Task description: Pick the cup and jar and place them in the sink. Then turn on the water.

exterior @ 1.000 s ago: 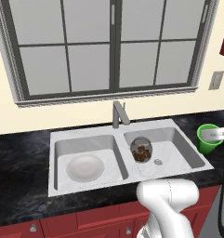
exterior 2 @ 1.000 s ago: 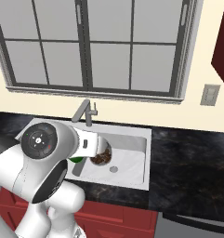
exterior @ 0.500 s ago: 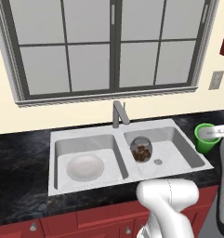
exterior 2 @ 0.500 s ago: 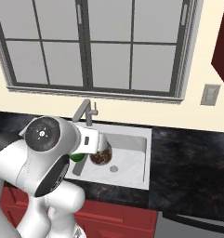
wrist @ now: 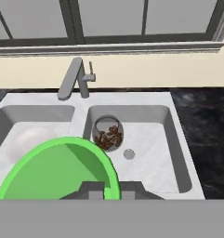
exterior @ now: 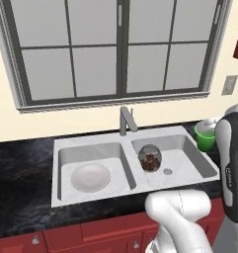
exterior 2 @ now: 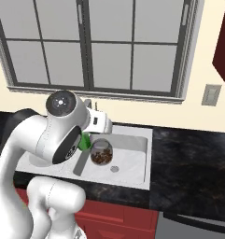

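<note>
My gripper (wrist: 111, 189) is shut on the rim of the bright green cup (wrist: 57, 169), which hangs close under the hand camera. From the left base, the cup (exterior: 205, 135) is by the right end of the sink (exterior: 59, 148), partly behind my forearm. From the right base, a sliver of the cup (exterior 2: 84, 141) peeks out beside my arm. The glass jar (exterior: 150, 158) with brown pieces stands in the right basin, near the drain; it is also seen as the jar (wrist: 108, 132) and the jar (exterior 2: 101, 151). No water shows at the faucet (exterior: 125, 120).
A round white dish (exterior: 91, 177) lies in the left basin. Black stone counter (exterior: 21, 168) runs along both sides of the sink, and a window sill (wrist: 108, 46) sits behind the faucet (wrist: 74, 79). My white arm (exterior 2: 53, 135) blocks much of the right base view.
The cup, held in my gripper, has shifted a little left and up toward the sink. My elbow has swung higher. The jar and the dish stayed put.
</note>
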